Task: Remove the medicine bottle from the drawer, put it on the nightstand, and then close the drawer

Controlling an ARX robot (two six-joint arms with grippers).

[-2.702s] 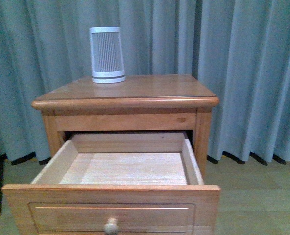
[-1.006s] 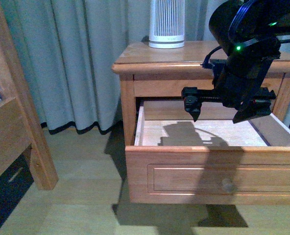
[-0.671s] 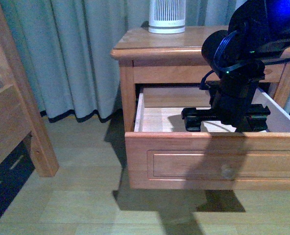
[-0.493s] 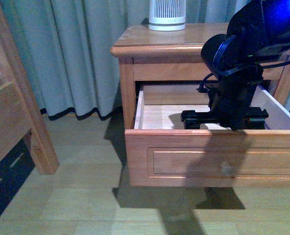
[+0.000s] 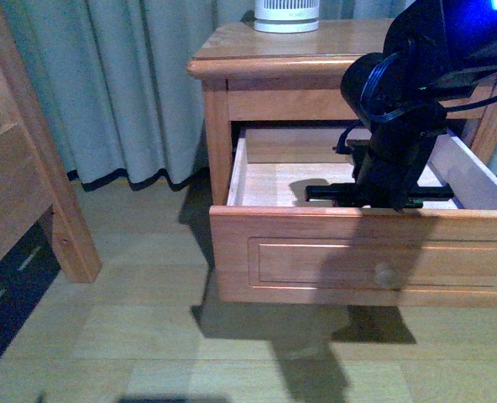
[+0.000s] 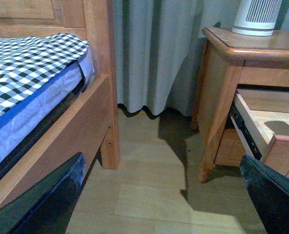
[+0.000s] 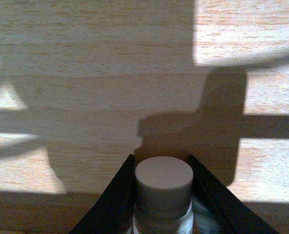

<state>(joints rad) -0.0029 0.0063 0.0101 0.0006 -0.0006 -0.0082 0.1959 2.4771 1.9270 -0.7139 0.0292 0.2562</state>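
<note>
Bed frame (image 5: 30, 168) beside nightstand (image 5: 274, 63), white cylinder (image 5: 286, 15) atop

In the front view I cannot see the medicine bottle (image 7: 164, 187): the drawer (image 5: 362, 262) front and the right arm (image 5: 408, 75) cover it, together with the fingertips of the right hand (image 7: 161, 162). In the right wrist view the frame edge cuts the bottle off below its shoulder, so I cannot read its label. The white ribbed cylinder (image 5: 286, 15) is cropped above its base. Of the left hand (image 6: 161, 195), only two dark finger sections show
</note>
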